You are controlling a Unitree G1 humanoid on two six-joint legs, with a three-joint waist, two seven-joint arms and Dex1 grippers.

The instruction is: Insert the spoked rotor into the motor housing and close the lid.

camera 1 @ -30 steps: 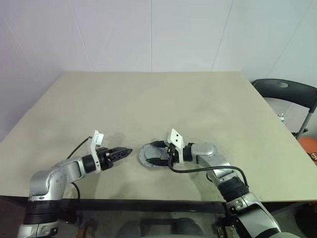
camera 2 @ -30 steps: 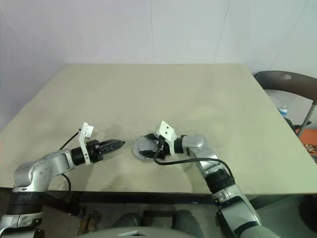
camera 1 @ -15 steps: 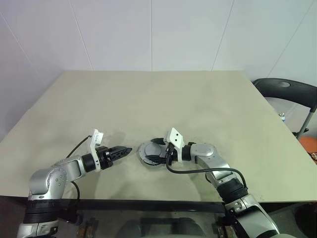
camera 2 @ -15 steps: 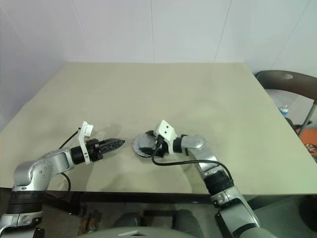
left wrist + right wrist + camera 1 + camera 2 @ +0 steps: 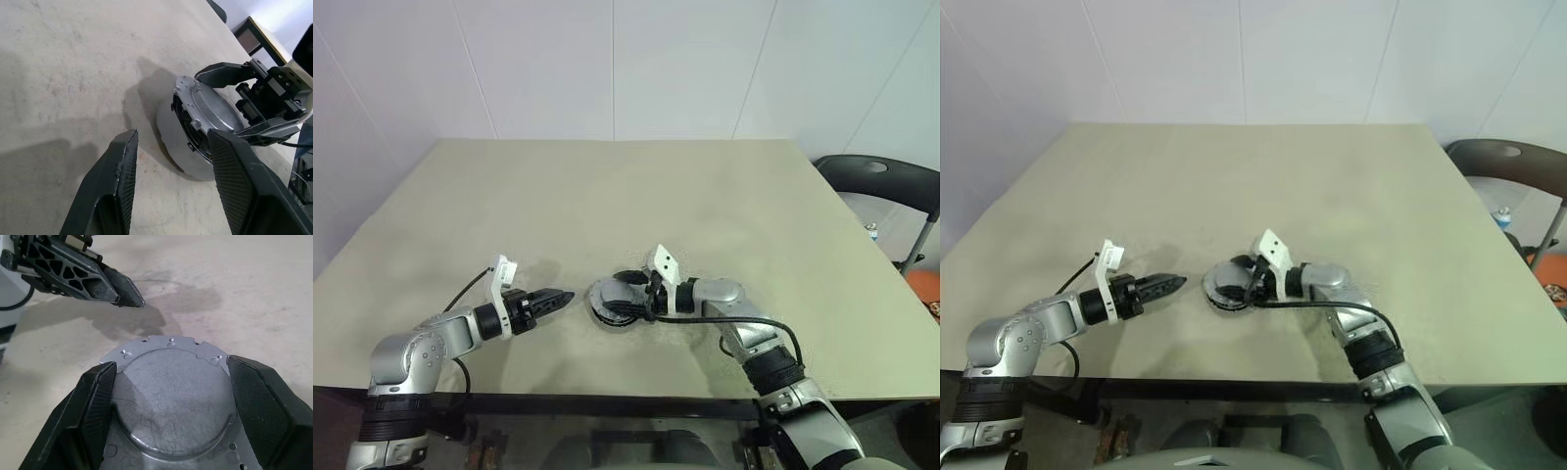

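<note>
The right claw (image 5: 168,401) grasps the lid (image 5: 171,396), one black finger on each side of its edge. The lid is a flat round grey metal disc with small holes and notches near its rim. It sits tilted between the fingers, with one edge lifted, as the left wrist view shows. Right under the lid is a round dark-rimmed part, likely the motor housing (image 5: 183,125), resting on the table (image 5: 607,196). The lid covers most of it, so I cannot tell what is inside.

The left claw (image 5: 171,181) is released, with its two fingers apart and nothing between them. It hangs just above the table and points at the lid. The lid is near its fingertips but not touching them. The right claw is just past the left claw's tips, on the far side of the lid.
</note>
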